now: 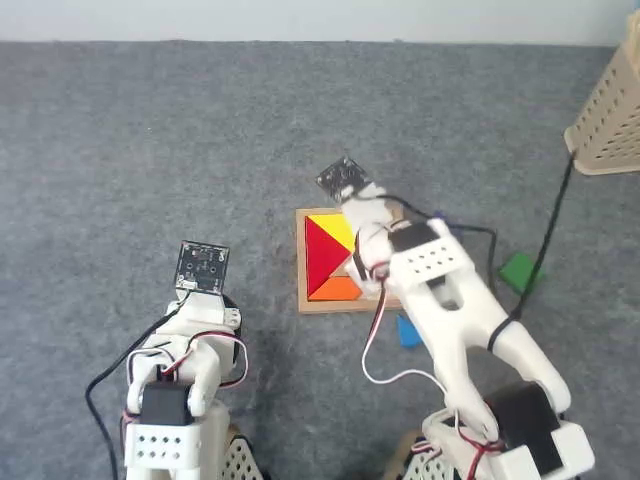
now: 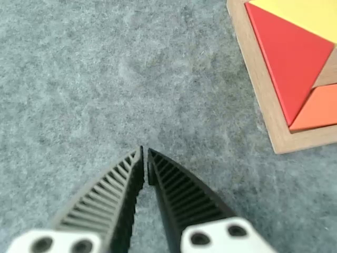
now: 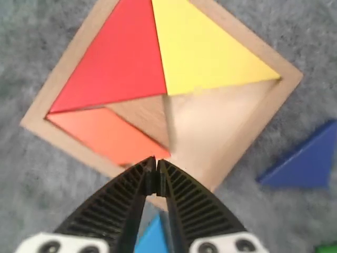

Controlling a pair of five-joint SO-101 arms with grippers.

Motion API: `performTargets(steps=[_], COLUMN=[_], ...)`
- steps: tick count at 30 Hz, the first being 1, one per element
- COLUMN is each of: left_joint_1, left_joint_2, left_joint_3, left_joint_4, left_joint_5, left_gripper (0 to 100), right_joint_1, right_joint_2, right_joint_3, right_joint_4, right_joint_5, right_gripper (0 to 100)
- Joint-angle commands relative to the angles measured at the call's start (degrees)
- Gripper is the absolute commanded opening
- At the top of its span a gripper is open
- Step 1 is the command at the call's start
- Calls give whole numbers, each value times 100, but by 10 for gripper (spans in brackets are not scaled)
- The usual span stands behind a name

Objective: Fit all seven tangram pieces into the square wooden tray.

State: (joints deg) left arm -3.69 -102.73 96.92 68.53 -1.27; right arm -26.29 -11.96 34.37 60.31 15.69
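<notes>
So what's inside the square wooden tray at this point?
Inside the square wooden tray: a large red triangle, a large yellow triangle, an orange piece and a small brown triangle; the rest is bare wood. The right tool covers one corner.

The worktop is covered from edge to edge in a grey, short-pile fabric, mottled in tone, with a coarse, fibrous texture evident at close range. Along the far edge a pale, plain strip runs the full width; whether it is a wall or a backboard cannot be determined. At the far right stands a beige perforated container, partly cut off at the edge of view, its wall pierced by regular rows of small holes. Lighting is even and diffuse. Shadows are soft.
</notes>
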Motion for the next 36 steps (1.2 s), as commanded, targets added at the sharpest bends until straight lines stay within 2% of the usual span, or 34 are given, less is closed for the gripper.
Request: performTargets(steps=[1,6,11,15,18,22,27,36], left_joint_1=[-26,-26,-26,-26,-26,-26,-26,-26], left_joint_2=[-18,-18,-18,-18,-18,-18,-18,-18], left_joint_3=[-31,-31,-31,-31,-31,-31,-31,-31], left_joint_4=[26,26,26,26,26,26,26,26], left_joint_5=[53,53,53,53,53,53,53,53], left_gripper=[11,11,11,11,11,11,11,11], right_joint_1=[523,1552,1754,1886,2000,1560,1622,1675], right_joint_2=[-295,-286,-286,-286,-277,-321,-13,716], right_joint_3=[-958,-1486,-1398,-1363,-1363,-1380,-1433,-1248], right_joint_4=[875,1270,1499,1473,1165,1103,1077,444], right_joint_5=[114,431,1196,1503,1380,413,431,431], right_gripper=[10,26,134,137,137,138,138,138])
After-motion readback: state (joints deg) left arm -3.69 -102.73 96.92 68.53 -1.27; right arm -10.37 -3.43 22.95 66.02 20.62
